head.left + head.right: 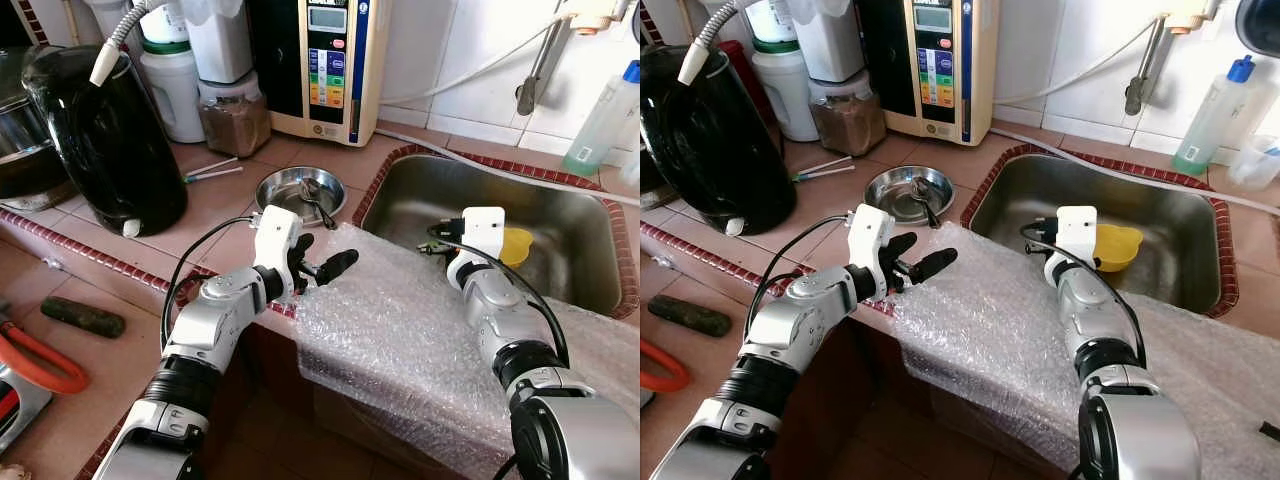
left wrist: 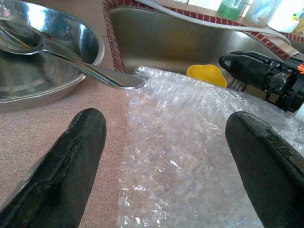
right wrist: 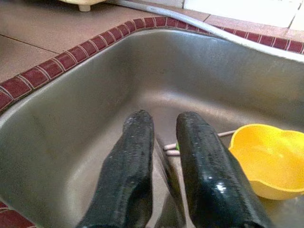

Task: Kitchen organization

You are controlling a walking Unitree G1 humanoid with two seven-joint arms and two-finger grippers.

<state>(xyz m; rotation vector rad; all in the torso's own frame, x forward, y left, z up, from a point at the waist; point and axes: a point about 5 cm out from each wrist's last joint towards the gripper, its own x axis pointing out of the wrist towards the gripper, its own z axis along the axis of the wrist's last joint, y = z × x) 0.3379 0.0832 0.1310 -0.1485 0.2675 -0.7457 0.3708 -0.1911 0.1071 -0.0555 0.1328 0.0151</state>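
**Right gripper down in sink, left poised over bubble wrap**

While the task's exact target can't be pinned from "kitchen organization", the likely items are seen from the head views: a yellow bowl (image 1: 1118,246) lies in the steel sink (image 1: 1180,215), and a steel bowl (image 1: 290,186) w/ a spoon (image 1: 314,196) sits on the tiled counter just beside the sink's rim. Bubble wrap (image 1: 400,330) is draped over the counter edge. The right gripper (image 1: 441,238) is reached over the sink's near wall, next to the yellow bowl; the left gripper (image 1: 322,262) is held above the wrap.

Left wrist view: fingers (image 2: 71,161) are spread wide apart, nothing between them; the spoon handle pokes out toward the wrap.

Right wrist view: fingers (image 3: 130,166) are nearly together, a thin dark stem apparently pinched between them, though what it is can't be told. Thin sticks (image 3: 199,141) lie on the sink floor beside the yellow bowl.

Risks, as judged: wet steel and a slim item mean a slip is likely; the wrap could be dragged off the edge if snagged by either arm.
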